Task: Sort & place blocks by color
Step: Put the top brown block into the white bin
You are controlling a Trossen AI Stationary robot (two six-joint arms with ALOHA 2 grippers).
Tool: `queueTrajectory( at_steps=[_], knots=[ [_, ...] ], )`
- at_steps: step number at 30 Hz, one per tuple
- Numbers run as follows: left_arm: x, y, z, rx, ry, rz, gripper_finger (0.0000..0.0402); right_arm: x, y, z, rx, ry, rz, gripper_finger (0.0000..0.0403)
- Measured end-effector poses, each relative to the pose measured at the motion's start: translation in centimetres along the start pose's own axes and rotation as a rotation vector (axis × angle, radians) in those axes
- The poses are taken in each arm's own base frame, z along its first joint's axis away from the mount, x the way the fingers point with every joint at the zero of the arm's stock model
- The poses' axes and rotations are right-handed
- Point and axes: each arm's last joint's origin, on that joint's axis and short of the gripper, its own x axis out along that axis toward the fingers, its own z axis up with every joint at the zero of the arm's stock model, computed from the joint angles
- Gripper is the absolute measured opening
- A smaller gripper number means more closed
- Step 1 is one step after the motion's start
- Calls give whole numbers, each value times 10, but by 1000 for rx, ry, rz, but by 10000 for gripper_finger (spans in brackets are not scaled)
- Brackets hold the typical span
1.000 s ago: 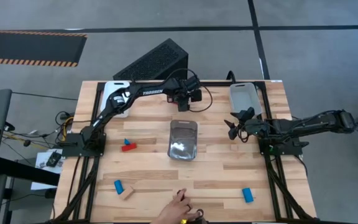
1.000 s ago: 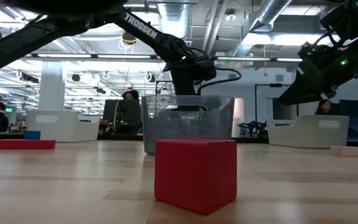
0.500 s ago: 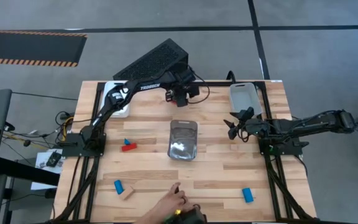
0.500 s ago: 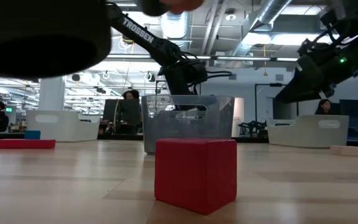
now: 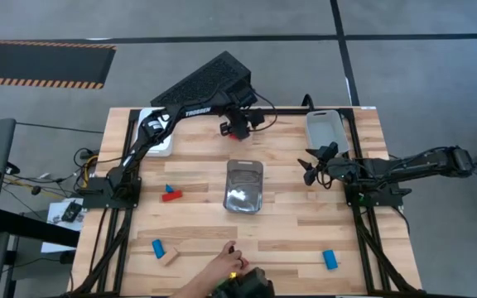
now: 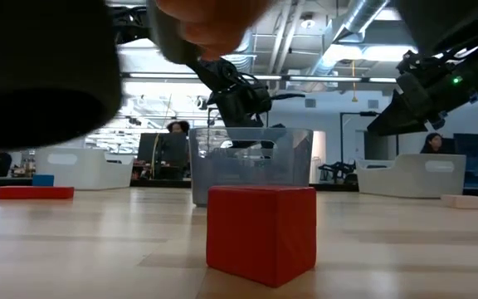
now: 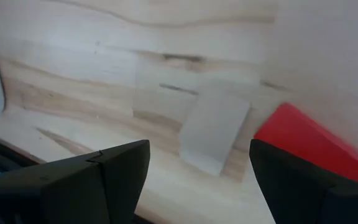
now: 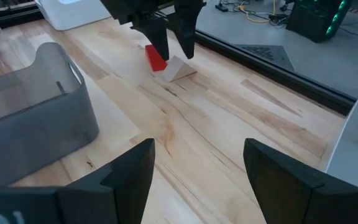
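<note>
Grey floor (image 5: 387, 25) with a striped mat (image 5: 40, 64); ceiling ducts (image 6: 363, 21) overhead.

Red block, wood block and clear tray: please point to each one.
red block (image 8: 155, 58), right wrist view, its top face
wood block (image 7: 215, 131), left wrist view, its top face
clear tray (image 5: 244, 170), high view, its far rim

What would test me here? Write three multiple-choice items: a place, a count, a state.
1. The left end effector is: A at the table's near edge; B above the red block and wooden block; C beside a blue block.
2. Trays: A one; B two; C three.
3. Left end effector: A open, empty; B shut on a block; C shut, empty.
B: the right wrist view shows it over both. C: clear tray, white tray, pale tray. A: fingers apart, nothing between.
</note>
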Motion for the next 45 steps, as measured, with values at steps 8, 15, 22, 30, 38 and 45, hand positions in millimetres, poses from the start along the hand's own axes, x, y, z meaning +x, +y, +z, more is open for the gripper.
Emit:
queueTrajectory(
  at_steps=[8,15,22,30,38,45],
  knots=[
    [-5,8,2,-413,74,22,265,0,0,0,8,-4,2,272],
    [-19,25,8,-1151,270,176,265,0,0,1,87,-8,5,272],
    [-13,25,36,-1783,271,195,265,0,1,1,146,-6,8,272],
    [-2,31,55,-2096,348,432,265,-1,2,1,188,-4,17,272],
    [16,18,53,-2224,464,426,265,-6,10,-3,159,17,95,272],
    [14,13,53,-2241,461,312,265,-10,14,-4,142,16,137,272]
  ],
)
